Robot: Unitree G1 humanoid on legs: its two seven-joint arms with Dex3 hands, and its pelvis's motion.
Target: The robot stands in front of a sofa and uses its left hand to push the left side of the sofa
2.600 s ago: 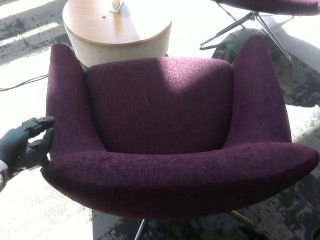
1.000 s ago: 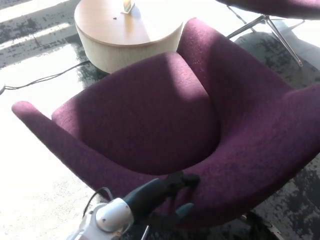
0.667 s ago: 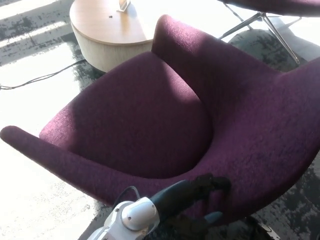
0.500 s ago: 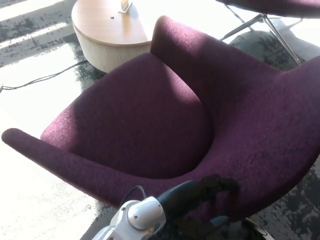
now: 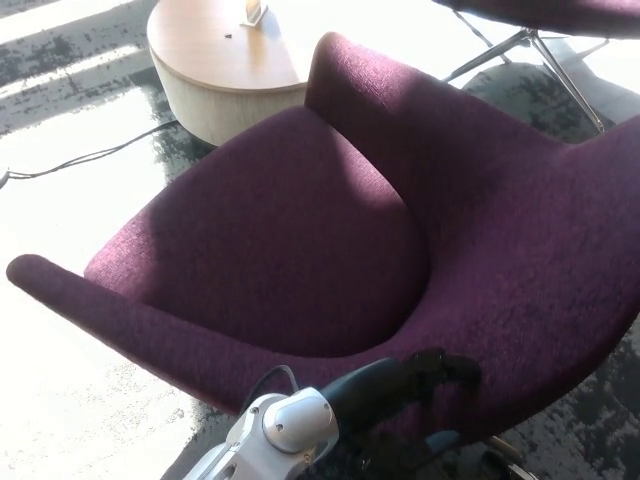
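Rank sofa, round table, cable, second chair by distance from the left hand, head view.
1. Sofa: touching the left hand.
2. Cable: on the floor, upper left.
3. Round table and second chair: along the top edge, too close to call.

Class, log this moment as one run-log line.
left robot hand: against purple sofa outer side | sofa: turned, not square-on | right robot hand: unseen

Two purple fabric sofas: one [image 5: 330, 230] near, one [image 5: 560, 10] at the top edge. One round wooden table [image 5: 225, 60]. One black cable [image 5: 90, 157].
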